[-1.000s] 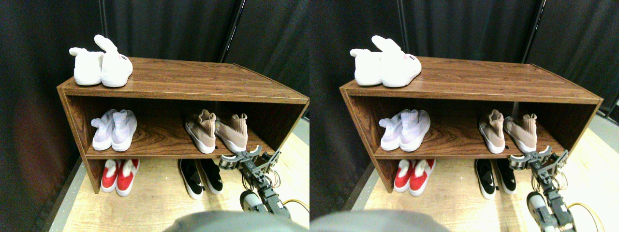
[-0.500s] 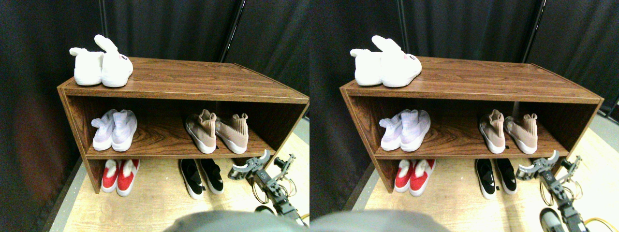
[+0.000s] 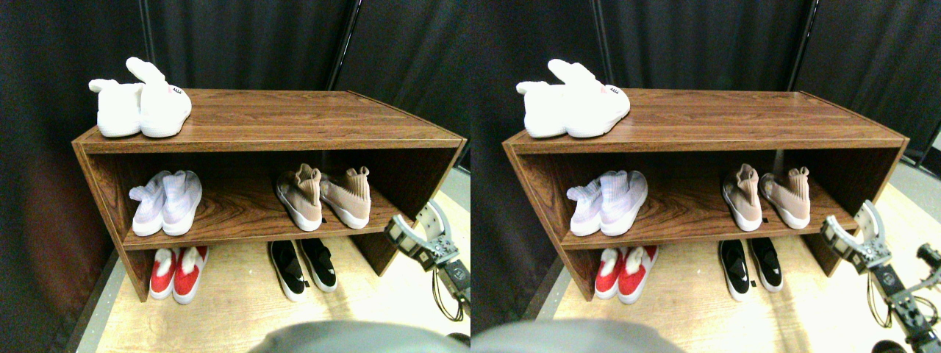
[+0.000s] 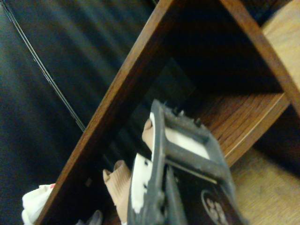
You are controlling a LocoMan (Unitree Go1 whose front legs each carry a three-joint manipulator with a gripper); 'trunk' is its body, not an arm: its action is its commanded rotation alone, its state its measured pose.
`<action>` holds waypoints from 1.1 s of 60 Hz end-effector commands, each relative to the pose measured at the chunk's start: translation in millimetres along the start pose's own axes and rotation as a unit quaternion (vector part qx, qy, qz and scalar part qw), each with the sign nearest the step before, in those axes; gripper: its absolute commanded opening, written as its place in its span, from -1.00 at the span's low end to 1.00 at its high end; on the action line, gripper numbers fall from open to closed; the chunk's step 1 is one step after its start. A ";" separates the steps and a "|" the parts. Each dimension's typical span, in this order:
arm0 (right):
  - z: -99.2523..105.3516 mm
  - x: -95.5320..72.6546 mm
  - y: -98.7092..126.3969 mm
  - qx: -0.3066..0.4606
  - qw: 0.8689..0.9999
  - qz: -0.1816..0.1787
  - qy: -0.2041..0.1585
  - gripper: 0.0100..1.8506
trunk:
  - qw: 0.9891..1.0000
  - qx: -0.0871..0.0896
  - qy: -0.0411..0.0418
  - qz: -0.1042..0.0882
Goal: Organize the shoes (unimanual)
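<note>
evidently we hang our right tool (image 3: pixel 420 234) spread and empty off the shoe rack's (image 3: pixel 257 140) right end, since the tan knit sneakers (image 3: pixel 323 195) sit paired on its middle shelf and the black slip-ons (image 3: pixel 303 269) beneath on the floor.

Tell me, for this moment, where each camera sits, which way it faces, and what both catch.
Stereo pair view: on the robot's body, facing forward and down at the shoe rack; the right gripper, jaws open, shows at lower right.
Wrist view: on the right manipulator, behind its dark jaw frame, looking along it into the rack's middle shelf; the picture is turned on its side.
Shared: the rack, the tan sneakers and the white bunny-ear slippers.
</note>
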 end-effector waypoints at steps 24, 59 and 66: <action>44.8 37.4 -0.3 -0.027 0.999 0.020 -0.030 -0.95 | 1.000 -0.004 -0.013 -0.007; 40.8 91.2 -63.1 0.015 0.993 -0.089 -0.079 -0.95 | 1.000 -0.009 -0.010 0.010; 36.0 93.8 -67.4 0.009 0.992 -0.096 -0.077 -0.95 | 1.000 -0.012 -0.010 0.014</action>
